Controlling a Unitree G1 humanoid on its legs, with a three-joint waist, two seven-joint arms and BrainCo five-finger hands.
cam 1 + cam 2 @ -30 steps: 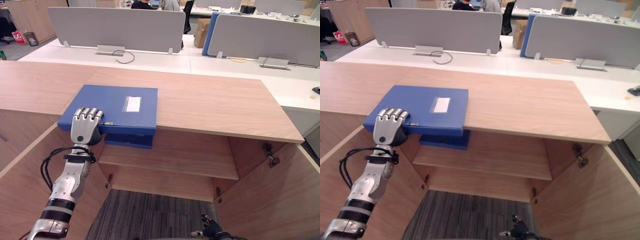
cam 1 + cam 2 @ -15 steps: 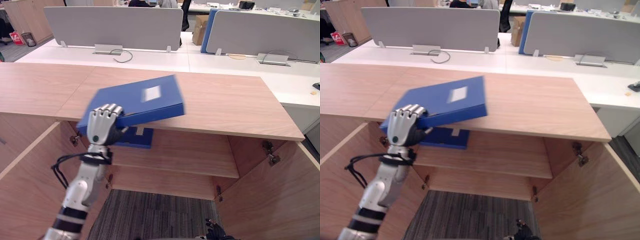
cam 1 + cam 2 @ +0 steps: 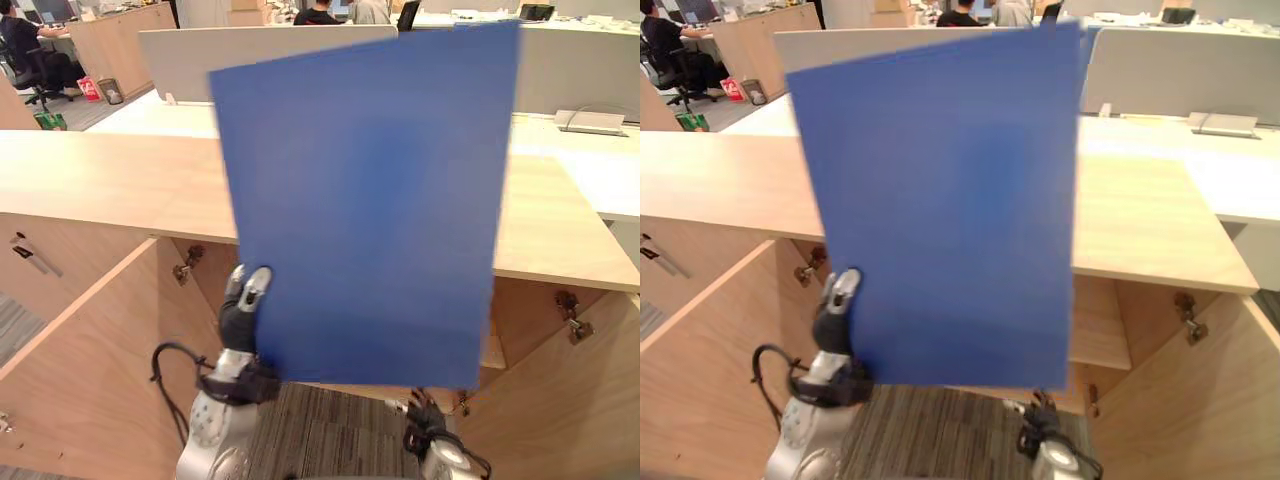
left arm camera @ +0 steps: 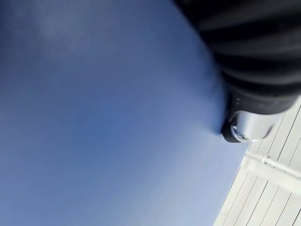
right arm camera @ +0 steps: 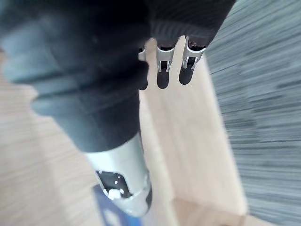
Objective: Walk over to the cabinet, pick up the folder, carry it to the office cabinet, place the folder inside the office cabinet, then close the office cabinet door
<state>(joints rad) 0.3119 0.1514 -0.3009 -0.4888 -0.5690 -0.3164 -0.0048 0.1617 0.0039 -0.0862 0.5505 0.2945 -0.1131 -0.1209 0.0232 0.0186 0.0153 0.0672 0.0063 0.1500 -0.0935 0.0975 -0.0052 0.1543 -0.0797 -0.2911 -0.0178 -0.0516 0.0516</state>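
Folder [image 3: 365,200], plain blue, stands upright in the air close before the head camera, leaning slightly, its broad face toward the robot and its top corners above the far desks. It rests on nothing. It hangs in front of the front edge of the wooden cabinet top [image 3: 110,185] and hides the middle of that top and much of the open compartment beneath. The left hand [image 3: 245,297] grasps it at its lower left corner: the thumb lies pressed on the near face beside the left edge, while the fingers go behind the folder and are hidden. In the left wrist view the blue surface lies right against the hand's dark cover. The right hand [image 3: 428,412] hangs low by the grey carpet [image 3: 340,440], below the folder's lower edge and apart from it; its own wrist view shows the fingers [image 5: 162,70] straight and relaxed, carrying nothing. Both cabinet doors stand swung open, the left door [image 3: 80,370] and the right door [image 3: 570,420], with a wooden shelf [image 3: 1095,330] showing inside just right of the folder. Beyond the cabinet's far edge stand white desks [image 3: 600,165] with grey partition screens [image 3: 1180,70], and a person [image 3: 25,50] sits on a chair at the far left.
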